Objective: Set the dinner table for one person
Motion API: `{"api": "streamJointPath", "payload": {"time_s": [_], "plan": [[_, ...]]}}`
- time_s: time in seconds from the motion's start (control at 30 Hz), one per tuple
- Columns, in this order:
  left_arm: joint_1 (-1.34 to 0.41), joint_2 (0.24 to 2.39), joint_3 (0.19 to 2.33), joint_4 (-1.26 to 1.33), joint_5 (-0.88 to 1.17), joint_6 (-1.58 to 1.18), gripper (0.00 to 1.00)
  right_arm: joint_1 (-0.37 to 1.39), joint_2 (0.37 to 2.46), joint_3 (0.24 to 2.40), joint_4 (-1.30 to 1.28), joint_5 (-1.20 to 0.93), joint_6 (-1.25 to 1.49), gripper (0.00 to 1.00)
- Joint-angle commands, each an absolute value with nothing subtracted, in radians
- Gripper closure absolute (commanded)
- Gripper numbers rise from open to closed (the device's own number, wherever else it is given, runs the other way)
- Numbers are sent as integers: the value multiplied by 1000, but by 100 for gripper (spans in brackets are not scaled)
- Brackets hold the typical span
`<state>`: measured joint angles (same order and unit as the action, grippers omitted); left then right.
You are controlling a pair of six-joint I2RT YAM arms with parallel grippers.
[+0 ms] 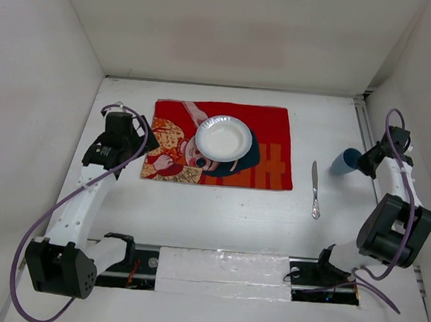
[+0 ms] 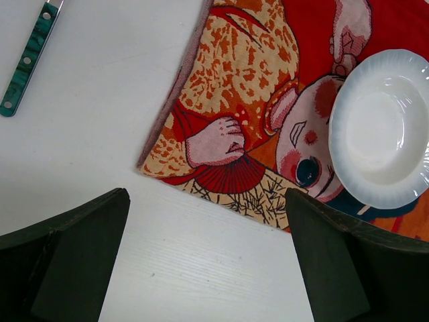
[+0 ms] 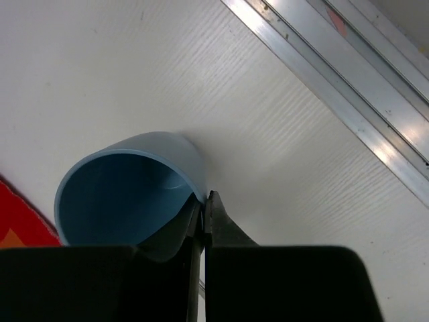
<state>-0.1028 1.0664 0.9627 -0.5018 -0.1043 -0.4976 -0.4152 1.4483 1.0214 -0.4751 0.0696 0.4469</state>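
Right hand [image 3: 204,201] pinches blue cup [image 3: 120,194] (green-handled utensil [image 2: 27,60]: left-wrist view only).

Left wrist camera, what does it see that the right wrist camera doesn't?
Only the left wrist view shows the white plate, a green utensil handle, and the left gripper, open. Only the right wrist view shows the blue cup, its wall pinched by the right gripper, and a metal rail. Both show the white dinner table and some of the red placemat.
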Motion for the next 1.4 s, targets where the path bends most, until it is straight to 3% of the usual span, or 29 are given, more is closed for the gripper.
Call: {"api": "streamJointPath", "payload": {"time_s": [0.0,0.27,0.63,0.77,1.37], "plan": [[-98,1051,989,-491,-94,-482,0,-376,1479,1158,-484,89,454,100],[-98,1051,989,-491,-94,-482,0,-208,1509,1400,-557,123,436,100],[-98,1061,989,-491,-115,-491,0,109,2099,2159,-915,130,325,100],[-98,1071,989,-491,-106,-491,0,169,2233,2342,-977,158,313,100],[-98,1089,989,-482,-64,-472,0,189,2399,2468,-951,209,313,100]]}}
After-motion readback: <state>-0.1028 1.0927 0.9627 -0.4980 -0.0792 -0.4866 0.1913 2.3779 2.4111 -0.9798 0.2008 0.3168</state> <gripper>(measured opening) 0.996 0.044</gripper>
